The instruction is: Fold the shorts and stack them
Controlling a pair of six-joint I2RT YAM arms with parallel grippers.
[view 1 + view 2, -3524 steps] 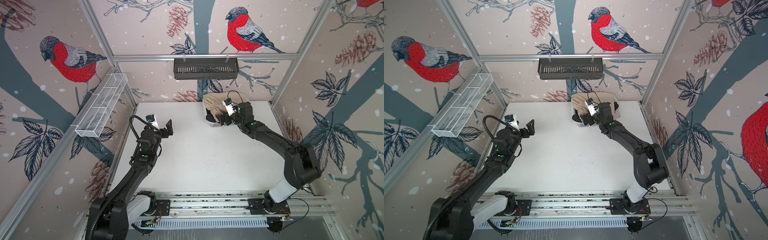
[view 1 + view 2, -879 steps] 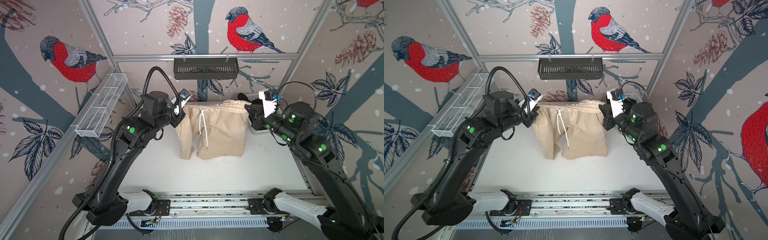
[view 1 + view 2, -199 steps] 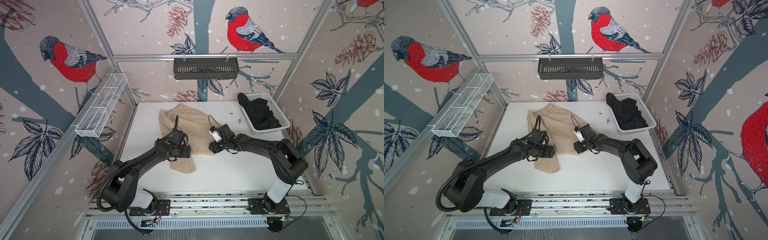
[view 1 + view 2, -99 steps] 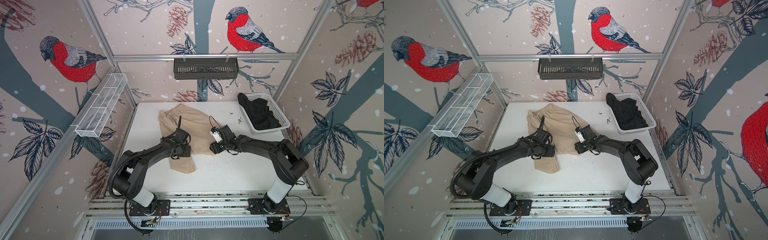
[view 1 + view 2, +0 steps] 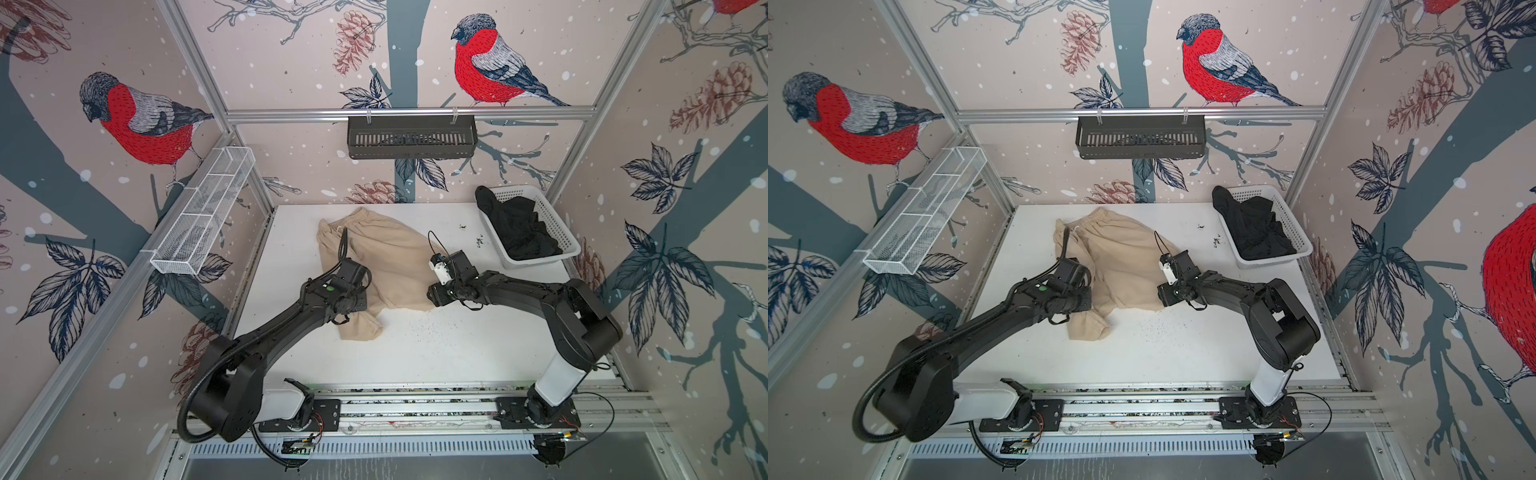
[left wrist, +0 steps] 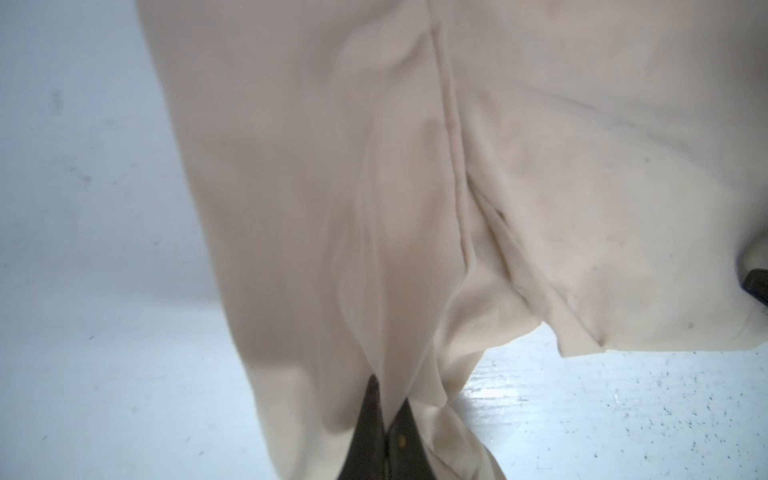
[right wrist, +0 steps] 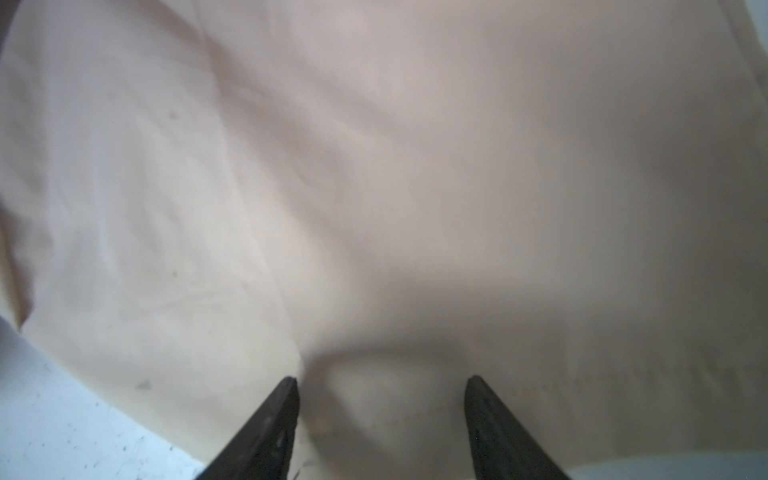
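Left pincer (image 6: 388, 392) pinching beige shorts (image 6: 332, 166), right pincer (image 7: 381, 379) spread

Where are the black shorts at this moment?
In both top views the black shorts lie bunched inside the white basket at the table's far right corner, right of the spread beige shorts.

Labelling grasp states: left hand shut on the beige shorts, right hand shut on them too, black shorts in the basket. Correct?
No. The right hand is open: the right wrist view shows its jaws apart over the beige shorts. Left hand shut on them, black shorts in the basket: both right.
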